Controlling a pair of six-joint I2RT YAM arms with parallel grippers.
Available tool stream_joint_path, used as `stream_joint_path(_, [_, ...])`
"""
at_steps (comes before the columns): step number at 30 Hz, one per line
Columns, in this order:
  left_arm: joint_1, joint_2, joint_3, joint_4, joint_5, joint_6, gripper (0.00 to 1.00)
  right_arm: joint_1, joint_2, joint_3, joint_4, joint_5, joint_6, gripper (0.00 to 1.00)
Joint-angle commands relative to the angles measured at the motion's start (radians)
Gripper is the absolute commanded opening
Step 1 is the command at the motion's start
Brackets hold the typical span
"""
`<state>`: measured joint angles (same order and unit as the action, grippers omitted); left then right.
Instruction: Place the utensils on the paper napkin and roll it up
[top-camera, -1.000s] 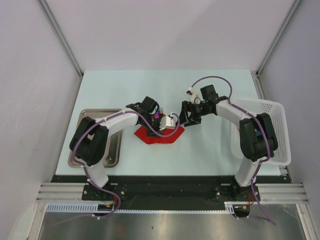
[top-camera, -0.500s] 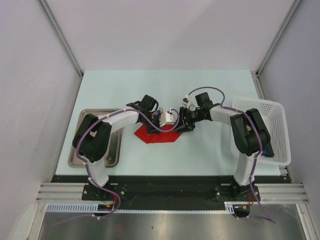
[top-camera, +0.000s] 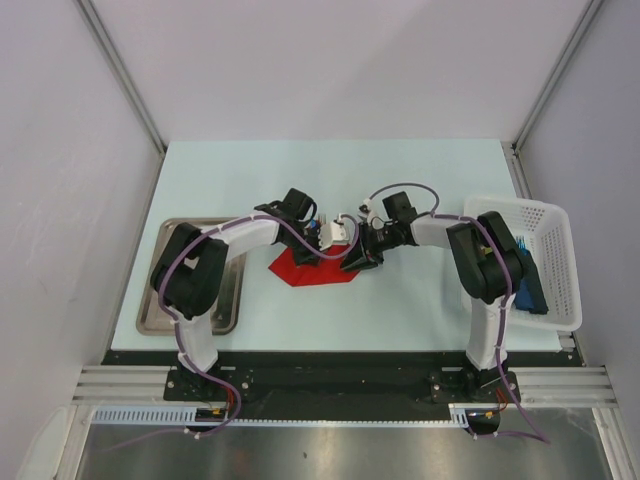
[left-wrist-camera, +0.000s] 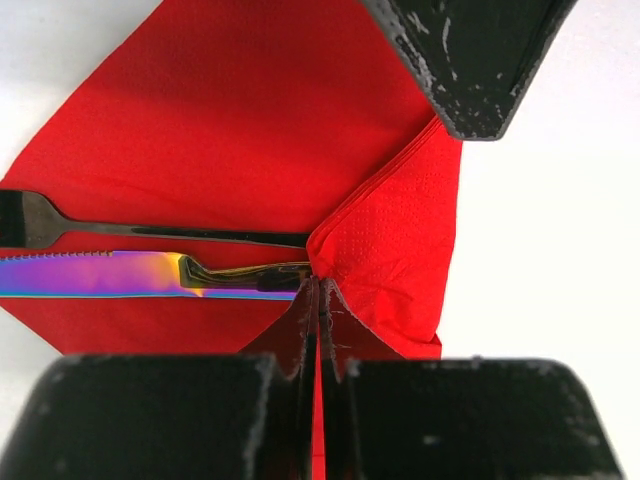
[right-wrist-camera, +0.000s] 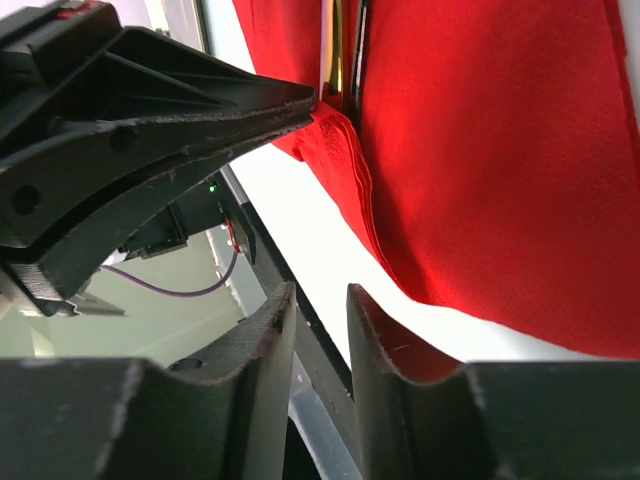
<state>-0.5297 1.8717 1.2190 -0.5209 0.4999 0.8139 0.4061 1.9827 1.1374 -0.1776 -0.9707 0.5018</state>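
1. Since a second ago, my right gripper (right-wrist-camera: 315, 303) has swung toward 9 o'clock, reaching the paper napkin's (top-camera: 300, 272) 3 o'clock edge; its jaws are slightly apart and empty. Crowding risks striking the left gripper (left-wrist-camera: 318, 300).
2. My left gripper is clamped on the napkin's folded corner; overpulling may tear it.
3. All utensils (left-wrist-camera: 200, 272) lie on the napkin; a jerk could spill them.

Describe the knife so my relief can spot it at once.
On the table, find the red napkin near the middle. Of the two things lying on it, the knife has a rainbow-coloured, saw-edged blade; the fork beside it is plain dark.
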Motion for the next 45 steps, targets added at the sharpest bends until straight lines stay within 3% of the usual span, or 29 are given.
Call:
stream_joint_path(1, [0.013,0.003,0.04,0.022,0.006,-0.015,0.0,0.014,0.028,0.028,0.035,-0.04,0.023,0.3])
stream_joint_path(11, [0.013,0.02,0.051,0.021,0.008,-0.022,0.0,0.036,0.087,0.062,0.032,-0.003,0.018,0.29])
stream_joint_path(15, [0.013,0.021,0.053,0.015,0.011,-0.025,0.01,0.053,0.108,0.087,0.015,0.018,-0.009,0.2])
stream_joint_path(18, [0.014,0.018,0.062,0.006,0.002,-0.039,0.08,0.06,0.116,0.104,-0.031,0.065,-0.042,0.18])
stream_joint_path(22, [0.048,-0.02,0.079,-0.043,0.035,-0.094,0.31,0.063,0.133,0.124,-0.091,0.131,-0.1,0.14])
stream_joint_path(25, [0.095,-0.068,0.083,-0.082,0.113,-0.188,0.43,0.065,0.133,0.133,-0.115,0.171,-0.129,0.11])
stream_joint_path(31, [0.135,-0.117,0.051,-0.154,0.19,-0.297,0.49,0.071,0.128,0.139,-0.135,0.205,-0.152,0.1])
stream_joint_path(36, [0.135,-0.131,-0.019,-0.117,0.226,-0.347,0.55,0.072,0.125,0.137,-0.128,0.207,-0.157,0.09])
stream_joint_path(45, [0.134,-0.049,-0.052,-0.051,0.207,-0.433,0.53,0.073,0.117,0.136,-0.134,0.211,-0.164,0.09])
